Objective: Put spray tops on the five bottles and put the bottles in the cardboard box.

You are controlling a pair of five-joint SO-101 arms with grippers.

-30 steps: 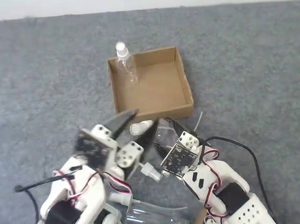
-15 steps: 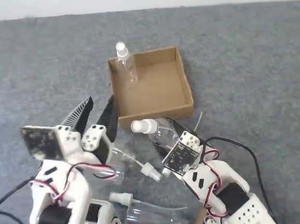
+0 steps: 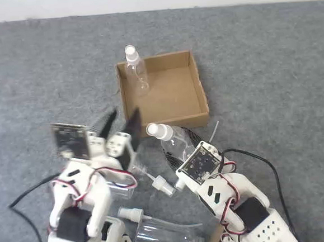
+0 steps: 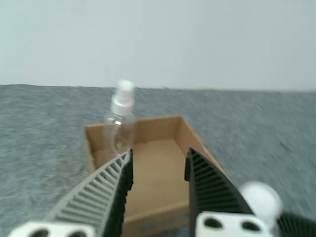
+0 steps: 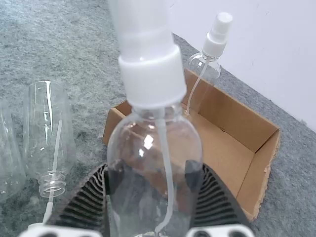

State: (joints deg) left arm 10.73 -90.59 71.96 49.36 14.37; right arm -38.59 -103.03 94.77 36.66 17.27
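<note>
Held bottle: the held bottle (image 3: 175, 141) (image 5: 153, 163) has its spray top on and sits tilted just outside the box's near wall, cap toward the box.
Right pincer: your right pincer (image 3: 179, 149) (image 5: 153, 200) is clamped around that bottle's clear body, one ribbed finger on each side.
Box: the box (image 3: 174, 97) (image 4: 158, 173) (image 5: 232, 143) lies open on the desk, just beyond both arms.
Boxed bottle: one boxed bottle (image 3: 136, 70) (image 4: 120, 126) (image 5: 205, 64) with a spray top stands upright in the box's far left corner, against the walls.
Left pincer: your left pincer (image 3: 123, 114) (image 4: 159, 158) is spread apart with nothing in it, raised near the box's near left corner and aimed at the box.
Open bottle: an open bottle (image 3: 123, 182) (image 5: 49, 133) lies on the desk between your two arms, partly under the left one.
Loose top: a loose top (image 3: 162, 185) lies beside the right arm. Its thin tube runs into the open bottle's neck, and the head is not seated.
Lying bottle: the lying bottle (image 3: 165, 233), spray top loose beside it, rests on its side between the two arm bases at the near edge.
Desk: the desk (image 3: 269, 62) has a grey carpet-like cover.
</note>
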